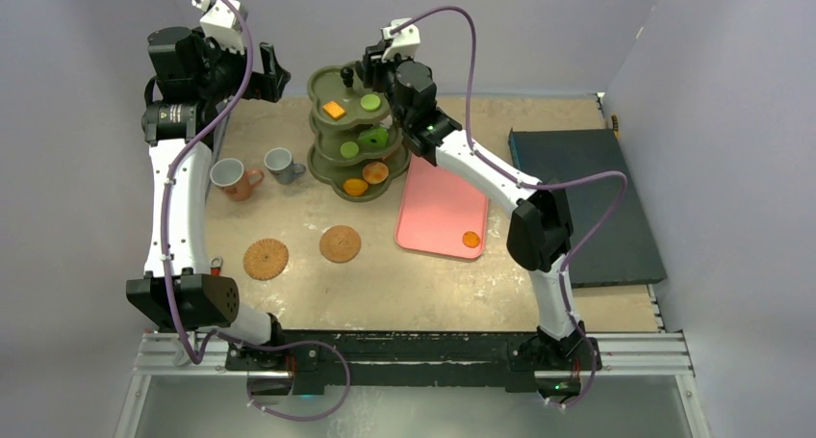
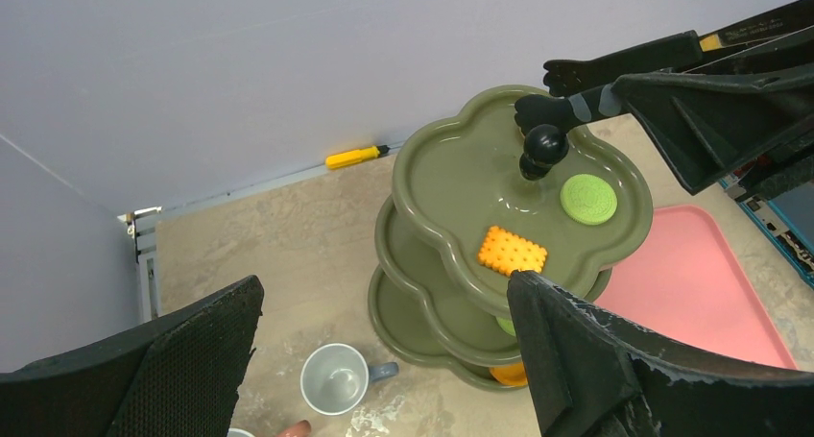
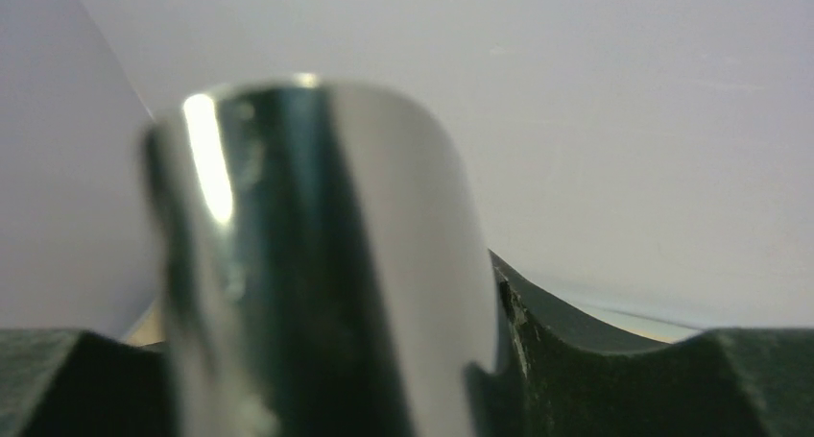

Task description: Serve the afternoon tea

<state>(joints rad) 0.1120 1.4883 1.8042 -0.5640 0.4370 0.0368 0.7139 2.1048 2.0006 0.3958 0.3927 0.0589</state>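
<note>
My right gripper (image 1: 373,69) grasps tongs (image 2: 614,80) over stand (image 2: 422,173); left gripper (image 2: 384,298) released. To do: orange pastry (image 1: 471,238) on tray (image 1: 438,207), stand's 4 o'clock; cups (image 1: 281,165) off coasters (image 1: 340,244).

Stand (image 2: 451,182): I am seeing smooth olive plastic, catching the light glossily.
Orange pastry (image 2: 512,251): it is looking like matt plastic, dimpled on top.
Green pastry (image 2: 588,199): it is showing fine moulded ridges and staying dull.
Tongs (image 3: 326,264): polished metal is mirroring bright glare across my right wrist view.
Coasters (image 1: 266,258): they are reading rough and grainy, possibly woven fibre from up here.
Tray (image 1: 438,212): it is appearing smooth, pink and matt.
Table (image 1: 404,284): I am watching a mottled, scuffed matt top.
</note>
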